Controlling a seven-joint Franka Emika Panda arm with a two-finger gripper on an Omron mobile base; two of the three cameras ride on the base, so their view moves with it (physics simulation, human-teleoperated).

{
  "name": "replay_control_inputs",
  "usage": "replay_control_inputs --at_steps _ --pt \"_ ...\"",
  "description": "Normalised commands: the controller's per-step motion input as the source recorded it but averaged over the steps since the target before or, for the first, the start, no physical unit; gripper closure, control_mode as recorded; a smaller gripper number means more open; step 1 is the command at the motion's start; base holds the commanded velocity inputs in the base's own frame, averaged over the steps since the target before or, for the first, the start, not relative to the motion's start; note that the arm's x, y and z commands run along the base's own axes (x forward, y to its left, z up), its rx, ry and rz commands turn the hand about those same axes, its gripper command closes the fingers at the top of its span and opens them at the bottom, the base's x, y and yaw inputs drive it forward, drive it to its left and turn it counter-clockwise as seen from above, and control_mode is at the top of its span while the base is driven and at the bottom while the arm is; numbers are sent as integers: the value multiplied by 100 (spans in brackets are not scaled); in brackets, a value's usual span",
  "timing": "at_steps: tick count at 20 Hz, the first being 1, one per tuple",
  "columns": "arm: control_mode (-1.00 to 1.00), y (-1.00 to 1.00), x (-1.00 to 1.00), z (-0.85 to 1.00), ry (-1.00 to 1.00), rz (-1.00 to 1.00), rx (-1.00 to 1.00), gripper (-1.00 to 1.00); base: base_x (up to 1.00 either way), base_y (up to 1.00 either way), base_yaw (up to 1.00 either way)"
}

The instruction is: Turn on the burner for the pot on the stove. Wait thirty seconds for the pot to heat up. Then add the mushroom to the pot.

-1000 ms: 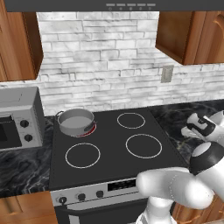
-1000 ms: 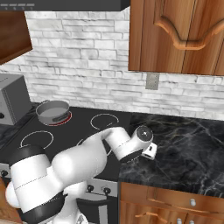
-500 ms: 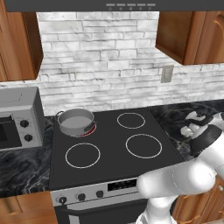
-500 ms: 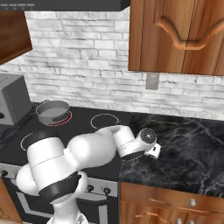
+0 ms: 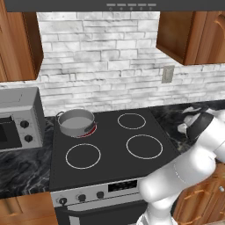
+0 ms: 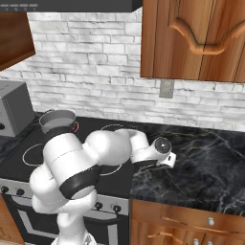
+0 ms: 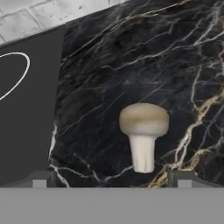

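The pincer (image 7: 112, 181) hangs over the black marble bench (image 7: 144, 57) to the right of the stove (image 5: 110, 149), its two finger tips spread apart with nothing between them. The mushroom (image 7: 143, 133) lies on its side on the bench just beyond the tips, cap pointing away and stem toward the hand, sitting between the lines of the two fingers but a little closer to the right one. The pot (image 5: 76, 122) stands on the far-left burner (image 5: 89, 130), whose rim shows red, so the heating step looks to be done and the step in hand is judged to be picking up the mushroom.

To do this well, the arm should shift the hand slightly so the stem or the base of the cap sits evenly between the fingers, then come down until the tips nearly meet the bench before closing. Closing on the stem gives flatter contact than the rounded cap, which could squirt out. The mushroom is small and light, so a nudge from one finger alone may roll it away. The carry to the pot then crosses the whole stove.
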Motion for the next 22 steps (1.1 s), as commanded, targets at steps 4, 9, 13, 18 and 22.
replay_control_inputs --at_steps 4,9,13,18,22 --pt "-100 -33 24 -13 0 0 0 -100 0 0 0" --pt "-100 -34 11 -19 -3 0 0 -100 0 0 0" --pt "-100 -13 26 -26 -1 0 0 -100 0 0 0" --pt "-100 0 34 -25 -3 0 0 -100 0 0 0" --pt "-100 0 27 -32 0 0 0 100 0 0 0"
